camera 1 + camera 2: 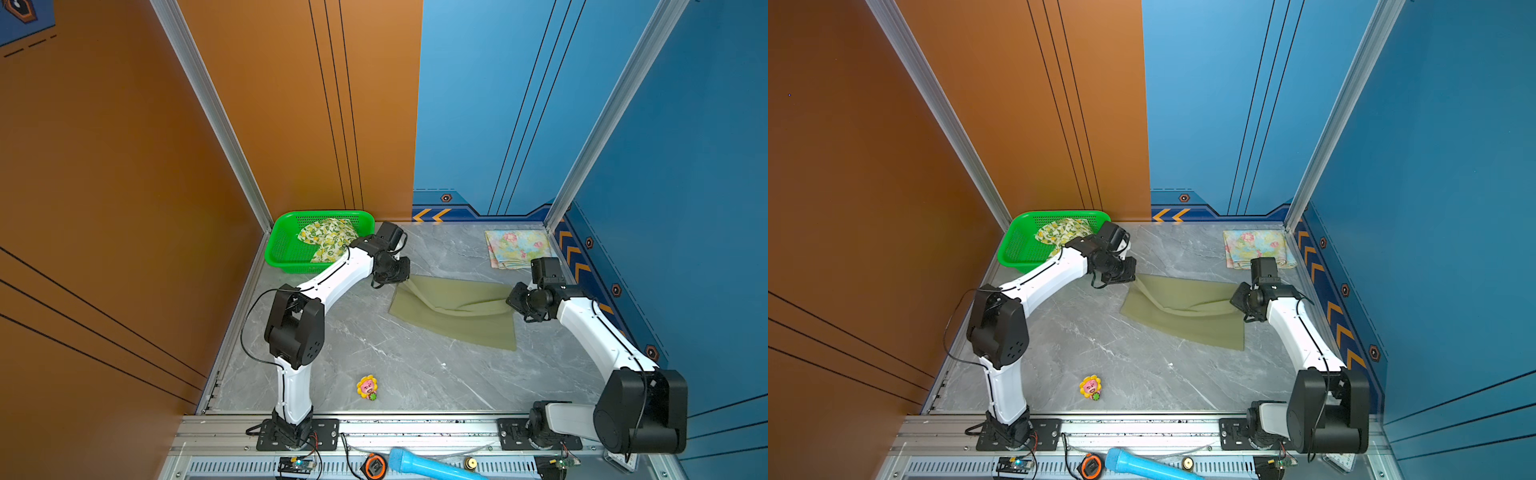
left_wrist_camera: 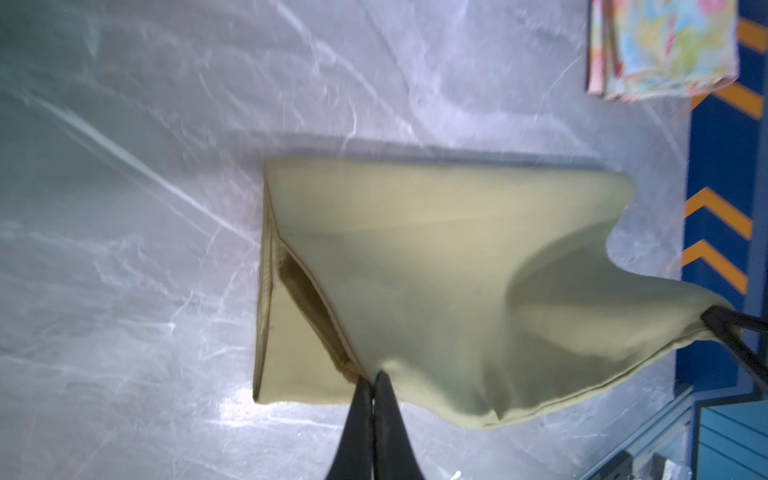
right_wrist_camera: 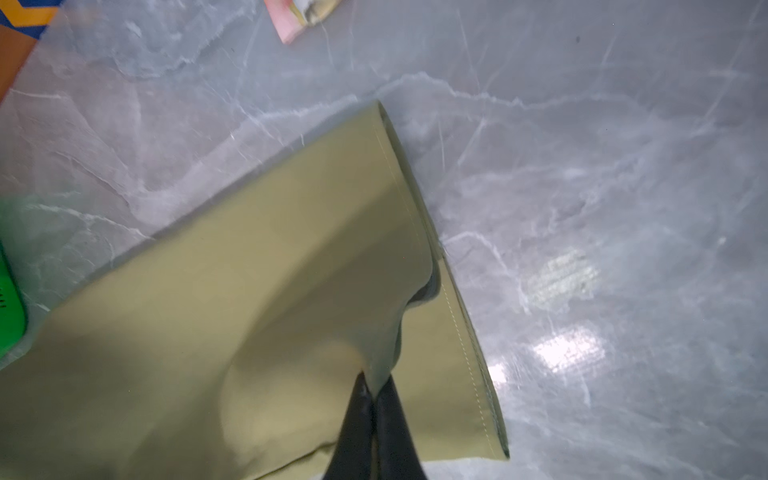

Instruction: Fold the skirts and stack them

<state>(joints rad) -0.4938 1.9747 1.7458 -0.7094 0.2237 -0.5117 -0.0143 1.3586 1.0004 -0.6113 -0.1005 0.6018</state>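
Observation:
The olive green skirt point(image 1: 453, 309) point(image 1: 1183, 309) lies mid-table, its top layer's two near corners pulled up off the surface. My left gripper point(image 1: 401, 279) point(image 2: 372, 380) is shut on the near left corner of that skirt's top layer. On the near right corner of the skirt's top layer, my right gripper point(image 1: 510, 297) point(image 3: 374, 388) is shut as well. The pastel floral skirt point(image 1: 519, 248) point(image 1: 1256, 248) point(image 2: 660, 45) lies folded at the far right corner of the table. Inside the green basket point(image 1: 286, 245) point(image 1: 1017, 245) lies the crumpled lemon-print skirt point(image 1: 326, 239) point(image 1: 1061, 232).
A small yellow and pink flower toy point(image 1: 367, 387) point(image 1: 1090, 387) lies near the front of the marble table. Walls stand close to the basket on the left and the floral skirt on the right. A blue cylinder point(image 1: 428, 465) and an orange tape measure point(image 1: 375, 466) rest on the front rail.

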